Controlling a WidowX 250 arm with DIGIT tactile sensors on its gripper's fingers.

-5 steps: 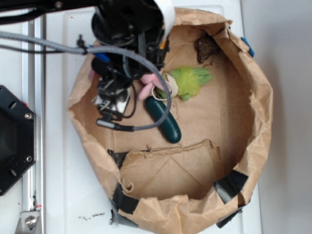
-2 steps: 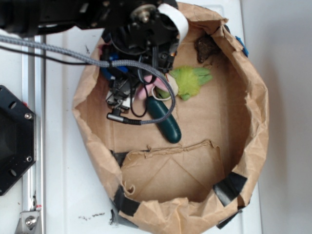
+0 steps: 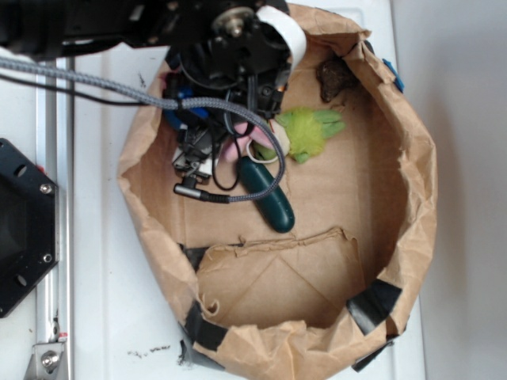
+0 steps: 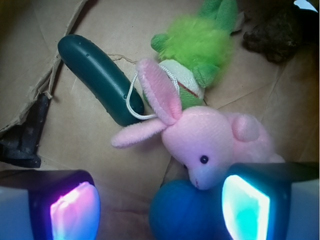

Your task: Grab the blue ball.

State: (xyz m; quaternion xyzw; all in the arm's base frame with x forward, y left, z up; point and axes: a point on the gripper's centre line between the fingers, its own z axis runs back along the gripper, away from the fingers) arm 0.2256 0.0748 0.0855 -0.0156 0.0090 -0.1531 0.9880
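While the arm hung over the upper left part of the brown paper bag (image 3: 412, 198), the gripper (image 4: 160, 210) had its two pads spread wide apart, one glowing pink (image 4: 75, 212) at lower left of the wrist view and one glowing cyan (image 4: 245, 207) at lower right. Nothing was pinched between them.

Down at the bottom edge of that wrist shot sat the blue ball (image 4: 182, 212), in the gap between the pads but closer to the cyan one (hard to say whether it actually touched that pad). From the exterior camera I could see only part of the ball, the arm covered the rest.

Right above the ball lay the pink plush bunny (image 4: 215, 142), its snout touching the top of the ball. A fuzzy green plush (image 4: 200, 47) lay against the bunny's ear, and a dark green capsule toy (image 4: 100, 77) rested tilted on the bag floor to the left, with a white string loop (image 4: 132, 100) next to it. Some dark brown lump (image 3: 334, 79) sat near the bag's top wall.
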